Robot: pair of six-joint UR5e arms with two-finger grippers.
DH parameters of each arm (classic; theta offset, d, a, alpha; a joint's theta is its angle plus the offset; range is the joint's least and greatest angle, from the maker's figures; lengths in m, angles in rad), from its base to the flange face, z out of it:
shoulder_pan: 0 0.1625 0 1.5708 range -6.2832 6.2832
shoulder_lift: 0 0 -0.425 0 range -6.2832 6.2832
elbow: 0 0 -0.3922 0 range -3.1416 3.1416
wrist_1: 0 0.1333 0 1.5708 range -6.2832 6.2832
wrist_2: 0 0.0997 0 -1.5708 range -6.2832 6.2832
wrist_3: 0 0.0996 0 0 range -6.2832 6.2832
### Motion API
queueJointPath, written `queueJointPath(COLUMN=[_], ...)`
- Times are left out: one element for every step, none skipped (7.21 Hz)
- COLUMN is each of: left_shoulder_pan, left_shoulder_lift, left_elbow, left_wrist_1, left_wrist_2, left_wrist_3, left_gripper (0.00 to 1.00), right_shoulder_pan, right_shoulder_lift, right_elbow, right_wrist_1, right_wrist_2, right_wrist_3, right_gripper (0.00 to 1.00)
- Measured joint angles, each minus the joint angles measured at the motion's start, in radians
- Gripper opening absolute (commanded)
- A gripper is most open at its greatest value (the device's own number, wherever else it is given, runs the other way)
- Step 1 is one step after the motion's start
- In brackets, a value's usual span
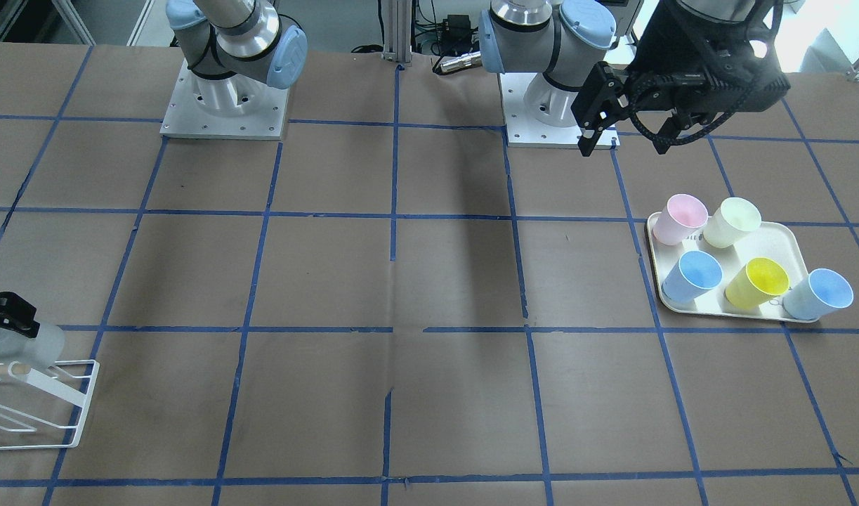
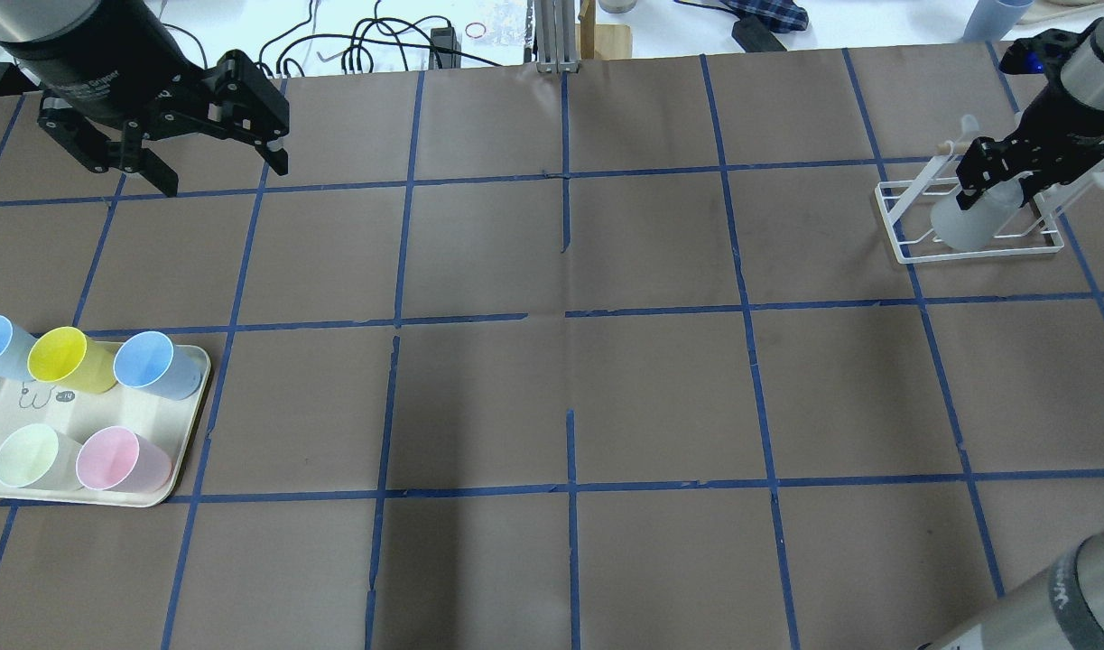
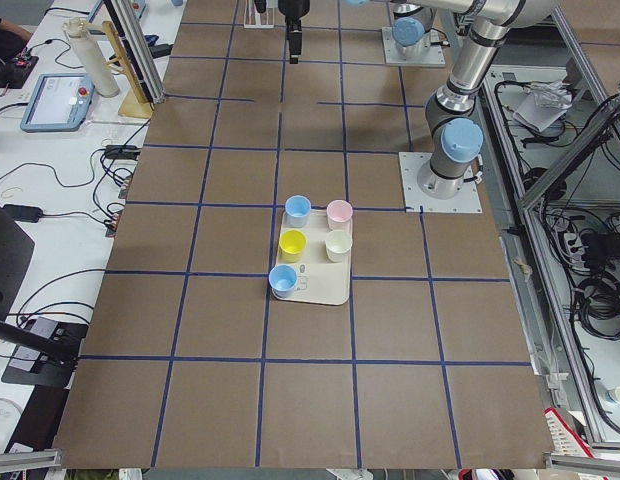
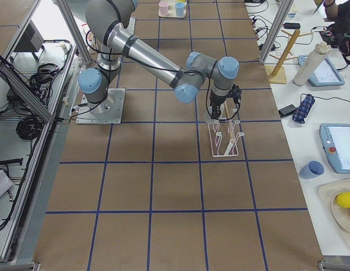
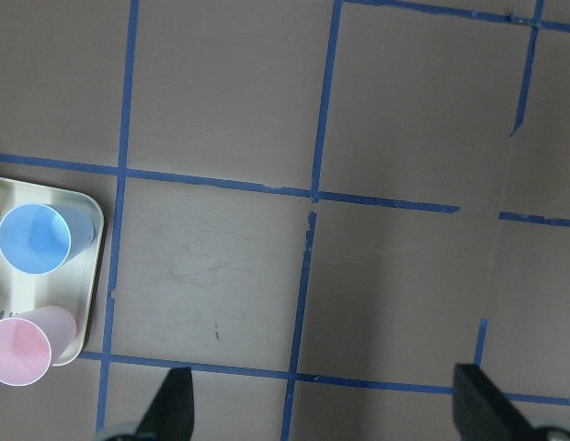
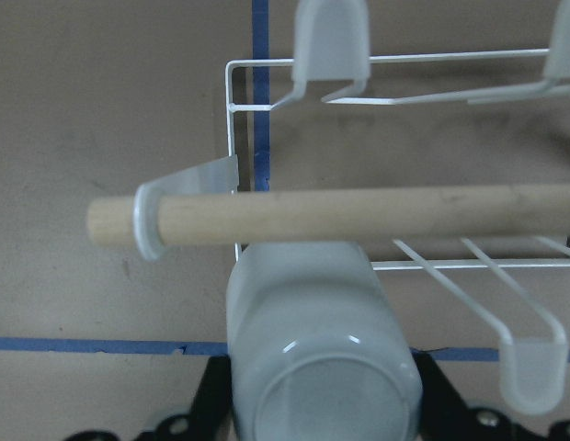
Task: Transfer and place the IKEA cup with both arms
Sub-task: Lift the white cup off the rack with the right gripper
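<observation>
The pale grey IKEA cup (image 2: 967, 224) is held by my right gripper (image 2: 1003, 185) at the white wire rack (image 2: 904, 239) at the far right of the table. In the right wrist view the cup (image 6: 322, 349) sits between the black fingers (image 6: 210, 409), just below the rack's wooden dowel (image 6: 359, 216), with its closed end towards the camera. It also shows in the front view (image 1: 29, 344). My left gripper (image 2: 225, 176) is open and empty, raised over the far left of the table, well apart from the cup.
A cream tray (image 2: 109, 411) at the left edge holds two light blue cups, a yellow (image 2: 64, 359), a pink (image 2: 118, 459) and a pale cream-green cup (image 2: 28, 456). The rack has several white prongs (image 6: 529, 372). Brown paper with blue tape lines covers the table.
</observation>
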Motion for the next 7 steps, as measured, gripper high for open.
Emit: queueJointPath(left_shoulder_pan=[0.000,0.001,0.000,0.000,0.004,0.010,0.020], left_shoulder_lift=[0.003,0.007,0.009,0.010,0.010,0.010,0.010], left_elbow=[-0.004,-0.009,-0.013,-0.015,-0.016,-0.016,-0.017], left_wrist_1=[-0.002,-0.005,-0.007,-0.008,-0.008,-0.009,-0.010], left_wrist_2=[-0.015,-0.021,-0.026,-0.040,-0.061,-0.077,-0.090], left_wrist_3=[0.001,0.001,0.000,0.000,0.000,0.001,0.013], left_gripper=[1.00,1.00,1.00,1.00,1.00,1.00,1.00], right_shoulder_pan=[0.000,0.000,0.000,0.000,0.000,0.000,-0.001], right_shoulder_lift=[-0.025,-0.056,-0.090,-0.123,-0.158,-0.184,-0.195], right_elbow=[-0.005,-0.017,-0.045,-0.076,-0.101,-0.112,-0.115], right_wrist_1=[0.014,0.042,0.104,0.176,0.246,0.315,0.395], right_wrist_2=[0.000,0.000,0.000,-0.001,0.016,0.074,0.177], right_wrist_3=[-0.001,-0.001,-0.001,-0.001,0.000,-0.001,-0.002], right_gripper=[0.45,0.45,0.45,0.46,0.46,0.46,0.46])
